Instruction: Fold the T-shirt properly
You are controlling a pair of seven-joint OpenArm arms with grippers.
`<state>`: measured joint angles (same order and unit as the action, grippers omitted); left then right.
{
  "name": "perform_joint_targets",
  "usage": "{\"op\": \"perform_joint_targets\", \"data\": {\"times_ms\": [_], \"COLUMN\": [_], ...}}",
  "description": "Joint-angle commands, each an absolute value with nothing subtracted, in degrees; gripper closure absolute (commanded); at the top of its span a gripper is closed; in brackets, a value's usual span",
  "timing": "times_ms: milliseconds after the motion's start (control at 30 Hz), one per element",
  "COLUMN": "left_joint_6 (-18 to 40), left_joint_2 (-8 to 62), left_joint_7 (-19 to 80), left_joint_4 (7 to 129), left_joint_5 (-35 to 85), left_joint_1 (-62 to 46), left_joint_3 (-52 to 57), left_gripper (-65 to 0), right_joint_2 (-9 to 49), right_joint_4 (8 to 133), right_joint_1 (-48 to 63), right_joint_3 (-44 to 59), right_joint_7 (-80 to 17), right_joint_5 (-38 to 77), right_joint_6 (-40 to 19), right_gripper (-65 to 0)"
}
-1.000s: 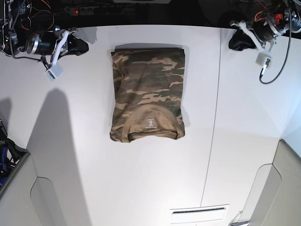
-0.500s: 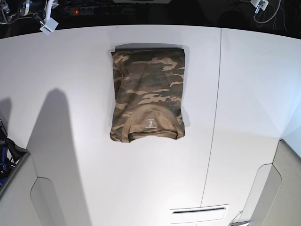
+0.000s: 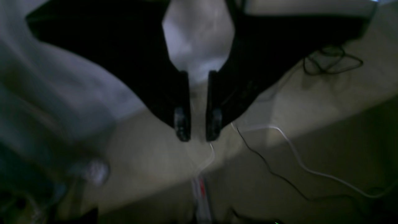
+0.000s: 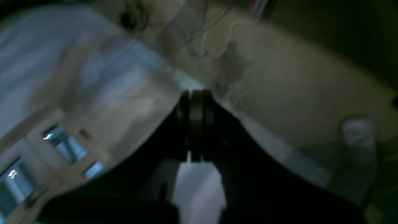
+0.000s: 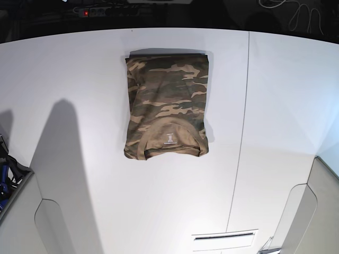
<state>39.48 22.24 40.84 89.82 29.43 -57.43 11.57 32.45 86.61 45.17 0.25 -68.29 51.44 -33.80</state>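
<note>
1. Nearest in the base view, 1 slot (image 5: 224,236) is set in the white table (image 5: 159,206), toward the right.
2. Beyond it, the T-shirt (image 5: 168,98) lies on the table as 1 folded, roughly rectangular bundle, left of the long seam (image 5: 241,132). Its collar (image 5: 172,150) faces the near side, with 1 small label (image 5: 169,138) showing. The straight edge is at the far end.
3. Past the table's far edge, 1 red light (image 5: 86,13) glows.
4. In the left wrist view, the left gripper (image 3: 198,137) has its 2 fingers slightly apart, nothing between them; 1 white cable (image 3: 300,160) lies beyond, blurred.
5. In the right wrist view, the right gripper (image 4: 196,93) has its 2 fingers together.
</note>
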Motion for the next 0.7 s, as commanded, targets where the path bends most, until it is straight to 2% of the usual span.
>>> {"op": "perform_joint_targets", "data": {"times_ms": [0,200,400,667], "left_joint_6": [40.0,33.7,25.6,26.0], "left_joint_2": [22.7,22.7,22.2,19.2], "left_joint_7": [40.9,40.4,39.4,38.8], "left_joint_4": [88.1,77.6,72.6,58.6], "left_joint_5": [29.2,22.5,16.3,15.2], "left_joint_1": [-57.6,-51.3,-46.5,-37.0], "left_joint_3": [10.1,-0.6,-5.4,-5.9], "left_gripper": [-9.7,-9.7,-9.7,-9.7], "right_joint_2": [33.1,33.1,31.1,25.0], "right_joint_4": [85.5,76.0,67.9,56.1], "right_joint_1": [45.7,43.8,38.6,30.8], "right_joint_3": [-1.3,-12.3,-18.5,-18.9], "right_joint_7": [-67.7,-55.4,-53.5,-52.6], "right_joint_5": [51.1,37.0,29.0,26.9], "right_joint_6": [-34.1,-34.1,-34.1,-33.7], "right_gripper": [0.0,0.0,0.0,0.0]}}
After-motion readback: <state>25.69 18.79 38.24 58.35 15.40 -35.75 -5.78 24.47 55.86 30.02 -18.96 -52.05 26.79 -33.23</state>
